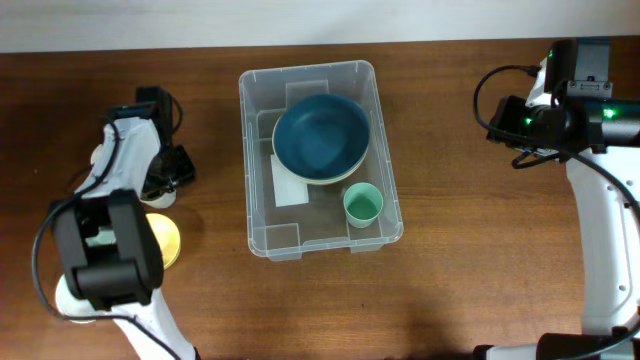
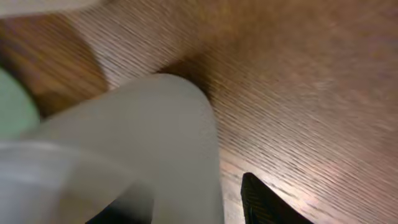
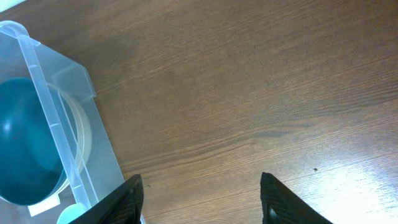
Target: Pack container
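The container [image 1: 255, 150] is a clear plastic bin at the table's middle. It holds a dark blue bowl [image 1: 321, 137] and a small green cup [image 1: 362, 205], and a white label [image 1: 288, 187] shows on its base. Its right wall also shows in the right wrist view [image 3: 53, 124]. My left gripper [image 1: 165, 185] is low at the far left, its fingers either side of the wall of a whitish translucent cup [image 2: 143, 143]. One finger shows through the cup and the other stands just clear of it. My right gripper [image 3: 202, 199] is open and empty over bare wood, right of the bin.
A yellow dish [image 1: 168, 240] lies on the table just in front of the left gripper, partly under the left arm. A pale green blurred shape [image 2: 13, 109] sits at the left edge of the left wrist view. The right arm's base stands at the right edge [image 1: 610, 250].
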Controlling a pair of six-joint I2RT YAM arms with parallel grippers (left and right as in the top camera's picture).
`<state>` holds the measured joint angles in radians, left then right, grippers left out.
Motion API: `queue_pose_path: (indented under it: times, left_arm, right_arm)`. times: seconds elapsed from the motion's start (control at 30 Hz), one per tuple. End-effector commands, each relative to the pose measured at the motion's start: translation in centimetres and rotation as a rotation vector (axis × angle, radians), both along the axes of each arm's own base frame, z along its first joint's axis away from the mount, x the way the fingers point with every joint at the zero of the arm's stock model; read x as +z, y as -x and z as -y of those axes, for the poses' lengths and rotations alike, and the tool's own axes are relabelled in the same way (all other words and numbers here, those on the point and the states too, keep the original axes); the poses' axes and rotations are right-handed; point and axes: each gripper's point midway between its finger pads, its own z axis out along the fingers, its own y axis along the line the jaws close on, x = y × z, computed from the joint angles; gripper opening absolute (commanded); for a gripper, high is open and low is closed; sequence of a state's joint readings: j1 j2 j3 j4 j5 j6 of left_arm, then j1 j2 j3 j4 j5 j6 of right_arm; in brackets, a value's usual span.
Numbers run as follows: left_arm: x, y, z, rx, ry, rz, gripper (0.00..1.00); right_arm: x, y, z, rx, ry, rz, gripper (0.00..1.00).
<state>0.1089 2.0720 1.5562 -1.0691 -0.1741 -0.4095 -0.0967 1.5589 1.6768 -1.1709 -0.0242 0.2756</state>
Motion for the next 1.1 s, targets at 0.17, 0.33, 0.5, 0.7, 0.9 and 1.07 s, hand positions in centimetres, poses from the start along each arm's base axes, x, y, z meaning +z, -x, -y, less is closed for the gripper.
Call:
queue_pose_path:
  times: [0.17,0.33,0.5,0.7,0.9,1.07]
  left_arm:
    - [2.1,-0.5,0.5,-0.027,0.016,0.041,0.01]
    - [7.8,-1.5,1.6,-0.060,0.004,0.173,0.01]
    - [16.2,-1.1,6.7,-0.173,0.059,0.375,0.01]
    - [22.7,1.1,16.2,-0.419,0.142,0.567,0.01]
    - [21.9,4.1,26.6,-0.644,0.241,0.547,0.00]
    - [18.3,6.3,34.0,-0.812,0.316,0.463,0.00]
  right_arm:
    - [-0.2,0.0,0.4,-0.002,0.017,-0.004,0.56]
    - [-0.2,0.0,0.4,-0.002,0.017,-0.003,0.56]
    - [-0.2,0.0,0.5,-0.004,0.021,-0.003,0.56]
    - [-0.2,0.0,0.6,-0.010,0.030,-0.004,0.56]
    - [-0.2,0.0,0.6,-0.009,0.029,-0.005,0.56]
    - [-0.2,0.0,0.6,-0.009,0.029,-0.005,0.56]
